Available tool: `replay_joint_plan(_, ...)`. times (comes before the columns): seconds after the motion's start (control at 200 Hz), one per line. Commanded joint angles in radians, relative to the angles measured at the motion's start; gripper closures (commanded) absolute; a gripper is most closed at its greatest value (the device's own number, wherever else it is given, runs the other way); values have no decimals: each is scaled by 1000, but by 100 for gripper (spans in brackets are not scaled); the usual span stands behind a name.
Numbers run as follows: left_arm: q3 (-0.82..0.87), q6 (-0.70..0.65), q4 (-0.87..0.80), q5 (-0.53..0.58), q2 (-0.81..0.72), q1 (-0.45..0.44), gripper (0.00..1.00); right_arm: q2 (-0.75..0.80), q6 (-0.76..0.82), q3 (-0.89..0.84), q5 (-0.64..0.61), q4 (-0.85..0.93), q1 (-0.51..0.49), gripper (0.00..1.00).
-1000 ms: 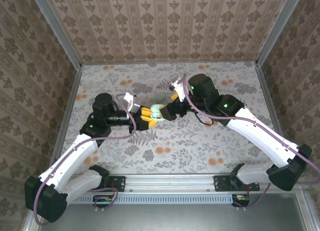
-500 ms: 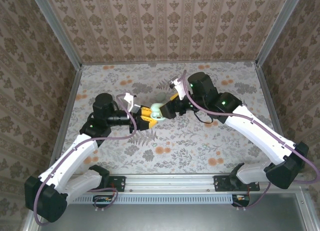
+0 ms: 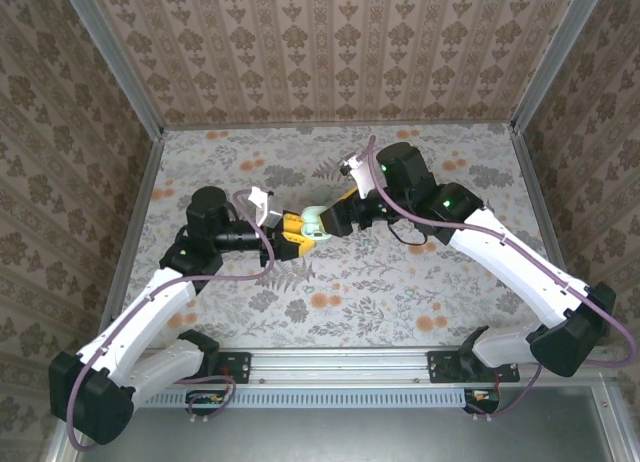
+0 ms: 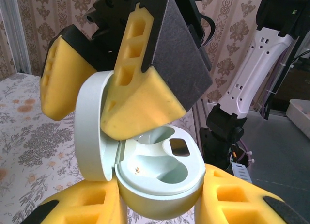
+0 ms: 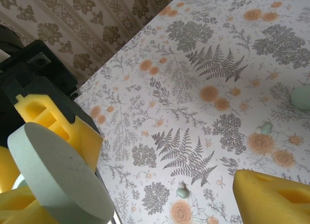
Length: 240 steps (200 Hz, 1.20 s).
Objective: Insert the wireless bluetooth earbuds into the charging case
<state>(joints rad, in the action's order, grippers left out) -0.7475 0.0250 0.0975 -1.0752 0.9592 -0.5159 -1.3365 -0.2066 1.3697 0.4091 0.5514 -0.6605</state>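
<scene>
Fingers of the left gripper (image 4: 157,209) are pressed together on the charging case (image 4: 160,178), with one soft yellow pad on each side of its bottom half. Both holes in it look empty. Just above, the lid (image 4: 92,132) stands up on its hinge.

The right gripper (image 3: 332,220) is spread wide with the lid between its fingers. One yellow finger (image 4: 140,103) leans on the inside of the lid. I cannot tell if the other one touches it.

Far below that hand, two little mint earbuds (image 5: 181,189) (image 5: 265,128) lie on the flowery table (image 5: 193,64), well apart.

Pushing too hard on the lid could bend the hinge or pop the smooth case out of the pads. When the right hand leaves to fetch an earbud, the lid might flop shut. The earbuds are tiny and could slip or roll when pinched.
</scene>
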Motion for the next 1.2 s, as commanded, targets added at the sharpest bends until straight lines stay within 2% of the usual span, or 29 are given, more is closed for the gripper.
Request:
replay_joint_plan(0.0, -10, -2, -6, -49, 15, 2, 92, 35, -36, -11, 20, -11, 16, 18)
replay_joint_plan(0.485, -8, 23, 10, -35, 16, 19, 93, 56, -42, -15, 68, -11, 15, 18)
replay_joint_plan(0.74, -5, 26, 14, -37, 16, 20, 93, 57, -48, -13, 50, -11, 15, 18)
replay_joint_plan(0.89, -3, 31, 23, -47, 16, 20, 93, 60, -59, -8, -9, -11, 16, 18)
replay_joint_plan(1.195, 22, 22, 39, -41, 23, 26, 93, -7, -118, 23, -23, -11, 39, 19)
